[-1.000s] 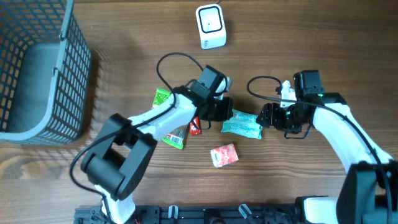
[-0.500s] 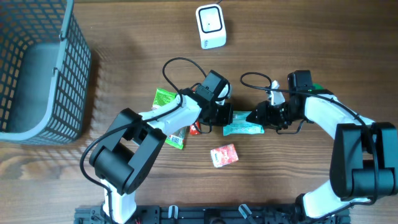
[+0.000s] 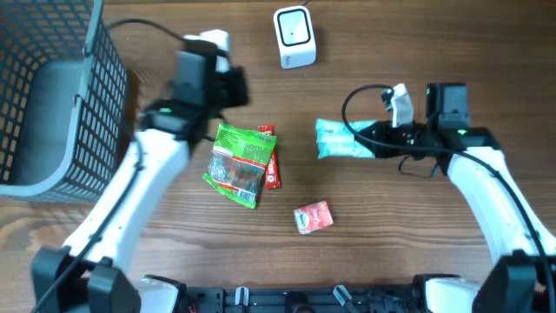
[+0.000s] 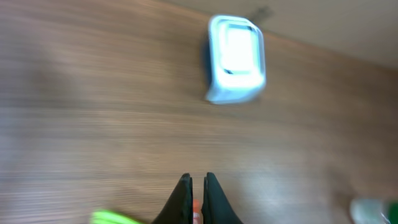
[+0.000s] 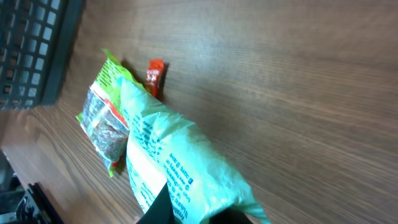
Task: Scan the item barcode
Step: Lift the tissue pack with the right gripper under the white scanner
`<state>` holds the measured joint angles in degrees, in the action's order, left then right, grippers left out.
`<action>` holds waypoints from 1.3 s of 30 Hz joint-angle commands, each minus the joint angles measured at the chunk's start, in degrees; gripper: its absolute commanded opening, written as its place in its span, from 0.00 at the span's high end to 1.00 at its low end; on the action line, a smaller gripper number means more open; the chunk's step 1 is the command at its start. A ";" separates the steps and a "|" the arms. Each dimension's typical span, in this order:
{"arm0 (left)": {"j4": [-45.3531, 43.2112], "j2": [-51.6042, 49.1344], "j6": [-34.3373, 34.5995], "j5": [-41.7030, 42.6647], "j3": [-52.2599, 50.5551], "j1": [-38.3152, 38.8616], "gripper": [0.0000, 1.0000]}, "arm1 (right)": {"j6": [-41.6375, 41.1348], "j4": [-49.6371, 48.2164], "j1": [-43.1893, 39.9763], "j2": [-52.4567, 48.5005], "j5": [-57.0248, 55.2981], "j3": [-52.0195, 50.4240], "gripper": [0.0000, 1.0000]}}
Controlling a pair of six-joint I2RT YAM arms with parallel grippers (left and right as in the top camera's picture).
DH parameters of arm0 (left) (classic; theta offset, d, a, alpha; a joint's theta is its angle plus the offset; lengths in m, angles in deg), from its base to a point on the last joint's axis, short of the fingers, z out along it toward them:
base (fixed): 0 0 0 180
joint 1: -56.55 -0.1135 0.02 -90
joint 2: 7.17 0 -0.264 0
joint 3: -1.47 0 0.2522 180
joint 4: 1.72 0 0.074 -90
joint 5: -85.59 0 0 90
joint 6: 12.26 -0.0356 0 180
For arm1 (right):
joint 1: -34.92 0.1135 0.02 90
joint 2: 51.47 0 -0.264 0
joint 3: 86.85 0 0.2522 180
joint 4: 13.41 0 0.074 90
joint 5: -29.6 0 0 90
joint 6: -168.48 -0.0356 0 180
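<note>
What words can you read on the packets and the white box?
No text reads clearly.
On the teal packet: dark print, too small to read.
On the green packet: blurred, unreadable.
On the pink packet and red bar: unreadable.
On the white scanner: no words show.

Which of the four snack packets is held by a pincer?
The pale teal packet, gripped by the right pincer. The green packet, the red stick and the pink packet lie free, ungripped.

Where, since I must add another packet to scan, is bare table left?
Bare wood lies right of the scanner, above the right arm, and between the red packet and that arm. Crowded: around the green bag and red bar.
</note>
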<state>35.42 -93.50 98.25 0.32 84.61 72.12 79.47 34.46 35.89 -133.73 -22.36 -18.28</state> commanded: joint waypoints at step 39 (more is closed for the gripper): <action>7.78 -0.92 -9.64 1.38 -0.09 -14.73 0.00 | 41.03 -14.93 31.28 -52.54 -85.66 67.49 0.96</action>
<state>43.33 -94.17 89.53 1.24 84.59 57.65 118.90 21.11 66.25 -184.05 -103.84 48.23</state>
